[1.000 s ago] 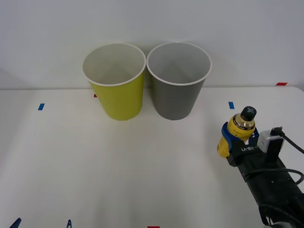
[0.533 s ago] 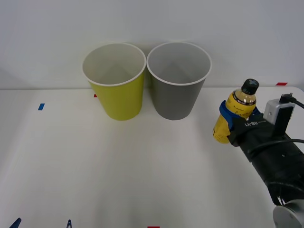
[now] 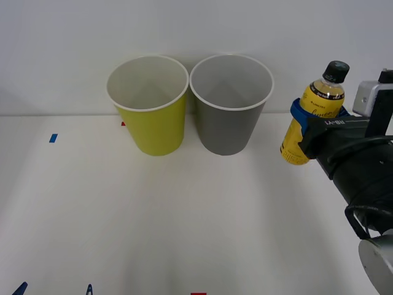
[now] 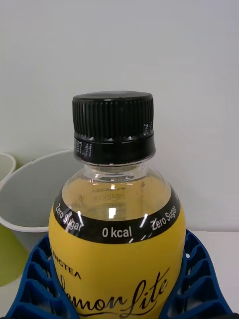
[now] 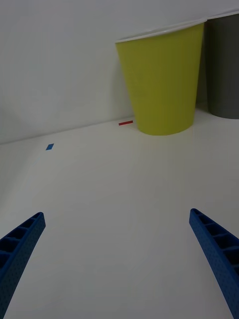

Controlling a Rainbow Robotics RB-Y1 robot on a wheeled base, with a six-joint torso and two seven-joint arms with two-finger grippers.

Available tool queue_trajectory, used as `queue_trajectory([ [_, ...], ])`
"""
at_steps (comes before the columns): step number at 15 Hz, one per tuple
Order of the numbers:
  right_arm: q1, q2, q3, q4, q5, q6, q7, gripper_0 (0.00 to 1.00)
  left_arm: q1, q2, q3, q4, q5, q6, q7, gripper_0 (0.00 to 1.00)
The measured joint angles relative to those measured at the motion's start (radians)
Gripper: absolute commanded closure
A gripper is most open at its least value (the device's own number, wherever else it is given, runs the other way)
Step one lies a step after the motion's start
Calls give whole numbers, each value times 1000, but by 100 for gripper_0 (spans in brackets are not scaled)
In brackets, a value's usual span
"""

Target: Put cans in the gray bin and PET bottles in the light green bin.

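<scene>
The right gripper (image 3: 305, 126), at three o'clock, has its fingers clamped round the upright PET bottle (image 3: 312, 123), clear of the surface (image 3: 184, 215) to pass over bin rims; the left gripper (image 5: 117, 259) rests spread, empty.

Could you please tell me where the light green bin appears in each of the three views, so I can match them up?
Front view: the light green bin stands at the back of the table, left of centre, beside the gray bin.
Right wrist view: a sliver at the edge, behind the bottle held in the right pincer.
Left wrist view: far off, ahead of the open left pincer.
Shared landmark: the gray bin.
</scene>
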Motion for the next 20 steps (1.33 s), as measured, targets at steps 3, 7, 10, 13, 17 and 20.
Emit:
queue_trajectory([
  [3, -132, -7, 92, -58, 133, 202, -204, 88, 0, 0, 0, 0, 0, 0, 0, 0],
  [7, -306, 3, 118, -68, 144, 382, -263, 88, 0, 0, 0, 0, 0, 0, 0, 0],
  [10, -406, 2, 129, -64, 143, 459, -269, 88, 0, 0, 0, 0, 0, 0, 0, 0],
  [13, -485, 2, 146, -18, 141, 464, -271, 89, 0, 0, 0, 0, 0, 0, 0, 0],
  [17, -621, 26, 144, 63, 65, 464, -266, 89, 0, 0, 0, 0, 0, 0, 0, 0],
  [20, -699, 37, 112, 127, -56, 456, -245, 89, 0, 0, 0, 0, 0, 0, 0, 0],
])
